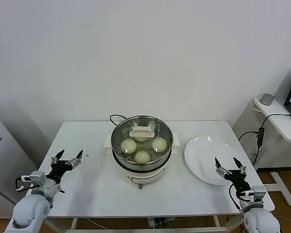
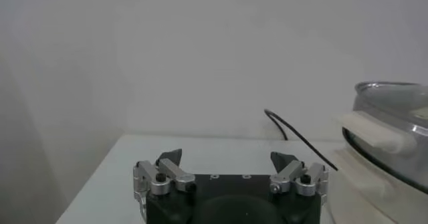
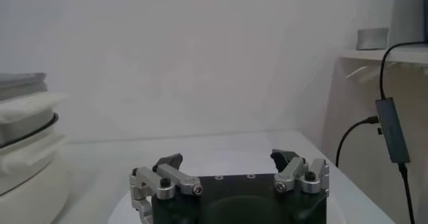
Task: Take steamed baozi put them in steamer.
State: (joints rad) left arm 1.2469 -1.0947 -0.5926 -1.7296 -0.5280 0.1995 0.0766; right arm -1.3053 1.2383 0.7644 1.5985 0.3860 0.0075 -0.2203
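**Head view: buns in the pot, lid on, both arms waiting**

Head view shows the steamer (image 1: 141, 154) at the middle of the white table (image 1: 92, 145), its steel bowl on a cream base, with a black cord (image 1: 117, 117) trailing off behind it. A glass lid (image 1: 142, 132) with a cream handle sits on top. Through the glass I can make out the baozi (image 1: 142, 156) on the perforated tray: three smooth, pale, round buns plainly, and what may be a fourth half hidden under the handle. The white plate (image 1: 206, 160) just beside the pot on the robot's right is bare.

The left gripper (image 1: 67, 160) hovers raised over the table's near left edge, well apart from the pot, fingers spread wide and holding nothing. The right gripper (image 1: 229, 165) hangs over the plate's near rim, likewise spread and empty.

Judging by this, the loading looks finished. If any bun were left to move, the lid would have to come off first, lifted straight up by its handle so the soft buns aren't dragged or dented.
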